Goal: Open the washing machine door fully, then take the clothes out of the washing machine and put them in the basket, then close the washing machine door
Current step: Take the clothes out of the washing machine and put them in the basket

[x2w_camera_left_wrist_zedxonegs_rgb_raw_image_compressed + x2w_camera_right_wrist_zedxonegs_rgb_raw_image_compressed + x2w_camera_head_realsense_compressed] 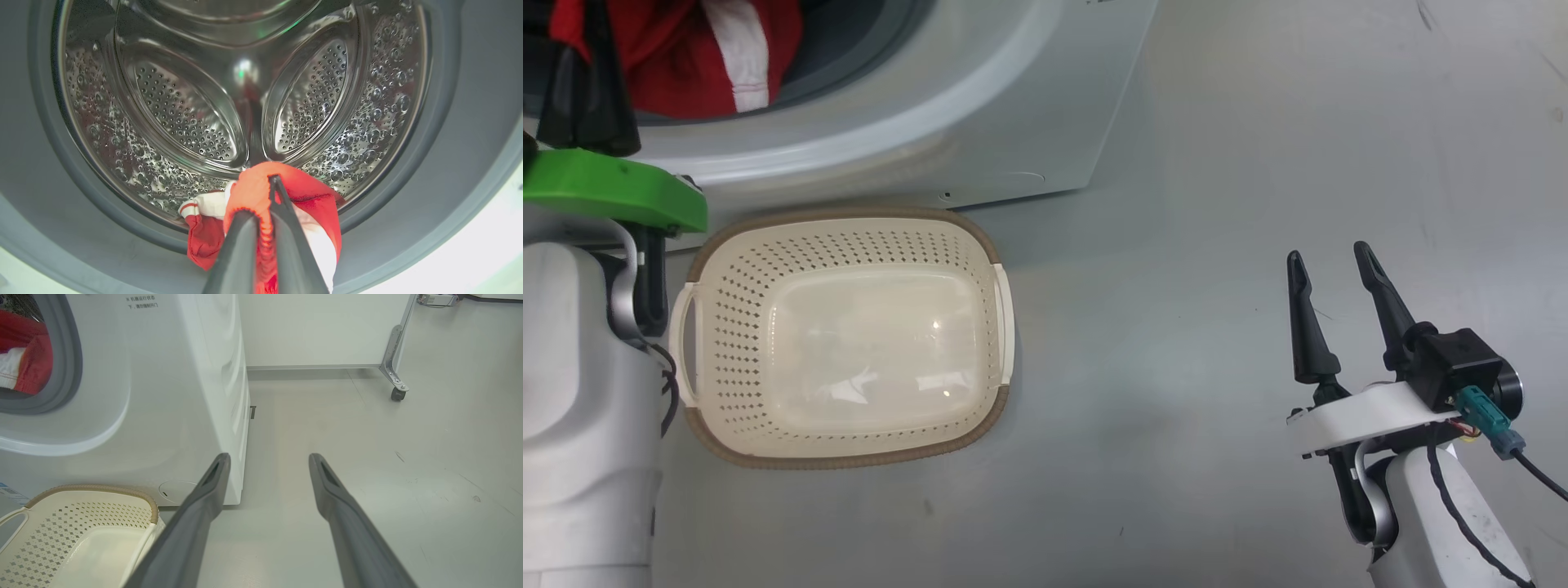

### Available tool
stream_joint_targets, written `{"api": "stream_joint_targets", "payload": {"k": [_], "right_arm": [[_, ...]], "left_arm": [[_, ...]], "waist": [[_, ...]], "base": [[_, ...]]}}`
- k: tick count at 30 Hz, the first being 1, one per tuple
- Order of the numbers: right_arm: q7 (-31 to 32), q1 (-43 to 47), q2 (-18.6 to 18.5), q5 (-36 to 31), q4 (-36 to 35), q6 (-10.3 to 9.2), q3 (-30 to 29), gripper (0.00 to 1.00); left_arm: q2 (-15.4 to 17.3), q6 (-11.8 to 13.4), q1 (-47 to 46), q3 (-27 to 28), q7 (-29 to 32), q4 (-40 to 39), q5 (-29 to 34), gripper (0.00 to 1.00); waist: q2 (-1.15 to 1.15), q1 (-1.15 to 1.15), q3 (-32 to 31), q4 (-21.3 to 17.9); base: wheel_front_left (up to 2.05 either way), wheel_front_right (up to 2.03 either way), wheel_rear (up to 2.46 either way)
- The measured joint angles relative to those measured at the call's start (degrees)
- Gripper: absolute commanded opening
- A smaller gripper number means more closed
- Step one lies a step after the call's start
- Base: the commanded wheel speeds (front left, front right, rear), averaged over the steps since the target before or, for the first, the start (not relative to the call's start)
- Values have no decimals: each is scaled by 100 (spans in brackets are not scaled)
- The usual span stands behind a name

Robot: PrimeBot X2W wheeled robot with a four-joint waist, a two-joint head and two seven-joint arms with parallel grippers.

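My left gripper pinches the clothes at the lower front edge of the washing machine. I judge them soft, light and floppy, so a bunched fold grips best. My right gripper hangs spread.

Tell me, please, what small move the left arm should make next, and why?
Probably draw the left end effector back out of the drum toward the basket: it is shut on the red clothes at the drum's mouth, and the basket is empty.
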Motion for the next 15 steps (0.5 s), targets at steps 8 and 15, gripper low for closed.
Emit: {"api": "stream_joint_targets", "payload": {"k": [8,15], "right_arm": [[0,188,-9,-8,24,0,-42,100],[0,304,-23,-42,27,0,-23,100]], "left_arm": [[-120,32,535,-149,-52,-472,215,0],[-215,133,1093,-276,-101,-1051,355,0]], "waist": [[0,0,-335,194],[0,0,-613,348]], "base": [[0,0,0],[0,0,0]]}}
